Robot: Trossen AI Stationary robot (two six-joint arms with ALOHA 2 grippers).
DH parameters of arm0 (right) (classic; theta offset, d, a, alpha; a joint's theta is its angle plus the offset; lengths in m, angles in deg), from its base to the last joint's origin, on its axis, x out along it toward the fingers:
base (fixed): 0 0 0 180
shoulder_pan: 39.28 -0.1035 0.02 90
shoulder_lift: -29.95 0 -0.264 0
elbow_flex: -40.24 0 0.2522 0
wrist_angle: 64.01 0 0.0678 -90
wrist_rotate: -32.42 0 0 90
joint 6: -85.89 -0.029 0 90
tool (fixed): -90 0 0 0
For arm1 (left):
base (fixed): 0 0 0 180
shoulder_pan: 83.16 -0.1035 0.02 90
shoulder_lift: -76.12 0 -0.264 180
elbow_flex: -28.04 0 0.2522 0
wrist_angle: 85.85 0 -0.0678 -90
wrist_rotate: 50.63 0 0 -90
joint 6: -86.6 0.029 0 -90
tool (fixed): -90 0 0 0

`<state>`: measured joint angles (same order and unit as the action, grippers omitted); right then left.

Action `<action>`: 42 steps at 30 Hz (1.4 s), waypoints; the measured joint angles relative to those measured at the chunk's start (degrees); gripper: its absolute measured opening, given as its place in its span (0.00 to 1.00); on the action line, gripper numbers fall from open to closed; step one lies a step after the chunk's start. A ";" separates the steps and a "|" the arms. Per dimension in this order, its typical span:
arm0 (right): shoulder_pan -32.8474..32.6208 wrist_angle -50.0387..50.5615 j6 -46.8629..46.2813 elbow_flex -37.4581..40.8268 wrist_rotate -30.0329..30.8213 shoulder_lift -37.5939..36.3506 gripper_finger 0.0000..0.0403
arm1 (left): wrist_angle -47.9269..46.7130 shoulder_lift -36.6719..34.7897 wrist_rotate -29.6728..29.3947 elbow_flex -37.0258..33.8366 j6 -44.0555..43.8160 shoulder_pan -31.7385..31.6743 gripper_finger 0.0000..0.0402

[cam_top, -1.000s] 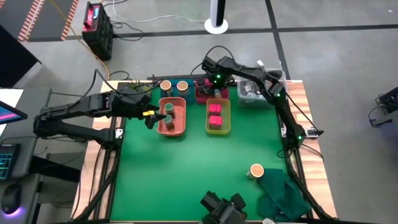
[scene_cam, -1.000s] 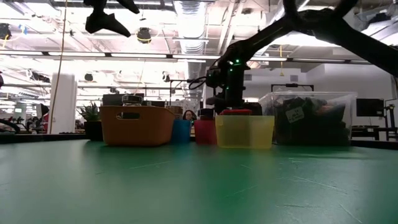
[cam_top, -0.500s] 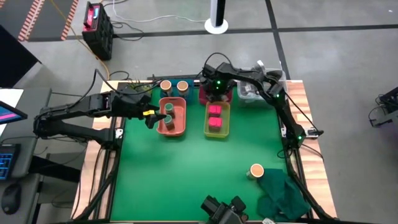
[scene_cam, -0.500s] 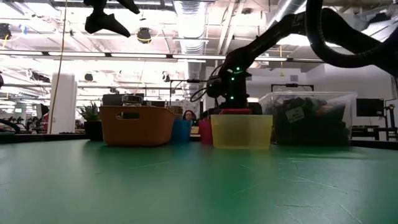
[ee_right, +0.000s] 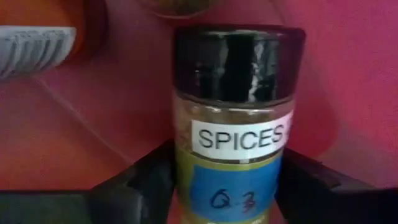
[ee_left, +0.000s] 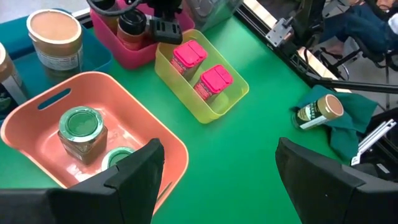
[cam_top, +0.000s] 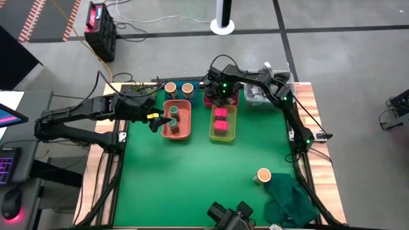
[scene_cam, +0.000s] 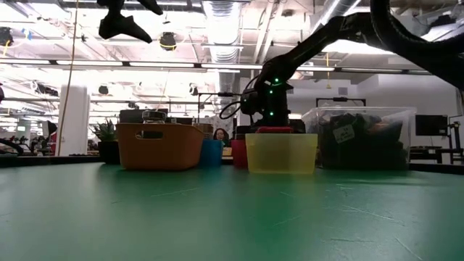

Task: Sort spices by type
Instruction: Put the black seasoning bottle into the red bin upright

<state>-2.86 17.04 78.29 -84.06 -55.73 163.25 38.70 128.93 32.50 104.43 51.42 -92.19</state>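
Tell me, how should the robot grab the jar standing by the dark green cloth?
The tan-topped jar stands upright against the cloth. Probably best to come from straight above and pinch the round body across its middle, since the lid points up. The left hand is open.

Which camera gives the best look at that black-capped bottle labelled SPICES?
The right wrist view: the black-capped bottle fills it, label readable, between the right gripper jaws. In the high and low views the arm hides it; the left wrist view shows only dark caps.

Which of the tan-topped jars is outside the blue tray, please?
The tan-topped jar near the dark green cloth, alone at the table's front right. The other two stand upright in the blue tray.
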 joint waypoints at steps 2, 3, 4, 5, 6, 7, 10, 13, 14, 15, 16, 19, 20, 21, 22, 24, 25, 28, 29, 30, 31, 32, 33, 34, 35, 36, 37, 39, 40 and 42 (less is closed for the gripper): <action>0.00 0.18 0.58 -0.02 -0.02 -0.03 0.60 | 0.00 0.01 0.04 0.00 0.00 0.00 0.73; 0.00 0.42 0.71 -0.02 -0.04 -0.07 0.56 | 0.00 0.01 0.04 0.00 0.00 0.00 0.73; 0.00 0.58 0.86 -0.02 -0.12 -0.08 0.53 | 0.00 0.01 0.04 0.00 0.00 0.00 0.73; -0.04 0.59 1.25 -0.03 -0.14 -0.08 0.50 | 0.00 0.01 0.04 0.00 0.00 0.00 0.73; -0.09 0.61 1.58 -0.07 -0.15 -0.13 0.46 | 0.00 -0.01 0.04 0.00 0.00 0.00 0.73; -0.07 0.77 1.91 -0.07 -0.15 -0.35 0.43 | -0.02 0.01 0.04 0.00 0.00 0.00 0.73; -0.07 1.15 2.47 -0.51 -0.20 -1.35 0.38 | -0.01 -0.01 0.04 0.00 0.00 0.00 0.73; 0.06 1.71 2.91 -1.81 -0.20 -2.86 0.38 | -0.02 0.01 0.04 0.00 -0.13 0.00 0.73; 0.12 1.76 2.94 -2.23 -0.20 -3.43 0.39 | -0.02 0.01 0.04 0.00 -0.15 0.00 0.73; 0.27 1.75 2.95 -2.58 -0.20 -4.07 0.40 | -0.02 0.01 0.04 0.00 -0.17 0.00 0.73; 0.44 1.78 2.95 -2.92 -0.20 -4.73 0.40 | -0.02 0.01 0.04 0.00 -0.17 0.00 0.73; 0.87 3.03 2.63 -4.15 -0.20 -6.08 0.40 | -0.02 -0.01 0.04 0.00 -0.20 0.00 0.73; 0.90 3.65 2.50 -4.52 -0.20 -6.63 0.40 | -0.02 0.01 0.05 0.00 -0.20 0.00 0.73; 0.90 4.12 2.52 -4.84 -0.20 -7.39 0.40 | -0.02 0.00 0.04 0.00 -0.20 0.00 0.73; 0.92 4.30 2.53 -5.15 -0.20 -8.40 0.40 | 0.00 0.01 0.04 0.00 -0.22 0.00 0.73; 0.72 3.82 3.04 -5.54 -0.60 -11.01 0.40 | 0.10 0.04 0.04 0.00 -0.49 0.00 0.73; 0.40 3.31 3.58 -5.55 -1.21 -12.55 0.40 | 0.43 0.26 0.04 0.00 -0.56 0.00 0.73; -0.73 -0.64 5.12 -5.55 -4.24 -16.86 0.40 | 3.33 1.33 -0.50 0.00 0.85 0.00 0.73; -1.19 -2.94 5.13 -5.55 -5.08 -18.24 0.40 | 4.98 2.05 -0.99 0.00 2.06 0.01 0.73; -1.63 -5.34 5.06 -5.55 -5.98 -19.59 0.40 | 6.86 2.77 -1.13 0.00 3.61 0.02 0.73; -2.08 -7.51 4.73 -5.55 -6.99 -21.13 0.40 | 8.42 3.60 -1.36 0.00 5.28 -0.03 0.73; -2.69 -9.74 4.25 -5.55 -7.89 -22.32 0.40 | 9.61 4.67 -1.43 0.00 6.92 -0.19 0.73; -3.37 -11.91 3.66 -5.60 -8.50 -23.41 0.40 | 11.00 5.75 -1.46 0.00 8.28 -0.33 0.73; -4.07 -13.65 2.93 -5.62 -8.79 -24.51 0.40 | 12.47 6.92 -1.41 0.00 9.24 -0.42 0.73; -5.02 -14.92 2.25 -5.62 -9.04 -25.51 0.40 | 13.72 8.06 -1.03 0.00 9.97 -0.42 0.73; -6.10 -16.30 1.46 -5.62 -9.11 -26.34 0.40 | 15.16 9.16 -0.65 0.00 10.64 -0.42 0.73; -7.25 -17.82 0.49 -5.60 -9.11 -27.29 0.40 | 17.00 10.09 -0.37 0.00 11.30 -0.42 0.73; -10.07 -20.60 -1.21 -5.60 -9.18 -29.06 0.40 | 21.94 11.87 0.72 0.00 12.29 -0.42 0.73; -11.52 -22.05 -1.75 -5.60 -9.14 -29.94 0.40 | 24.58 12.63 0.97 0.00 12.73 -0.42 0.73; -14.73 -24.37 -2.71 -5.60 -7.80 -31.47 0.40 | 29.52 13.72 2.19 0.00 13.53 -0.63 0.73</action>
<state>-17.59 -7.33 75.58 -89.66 -63.53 131.79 68.21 142.66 34.68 104.43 64.96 -92.82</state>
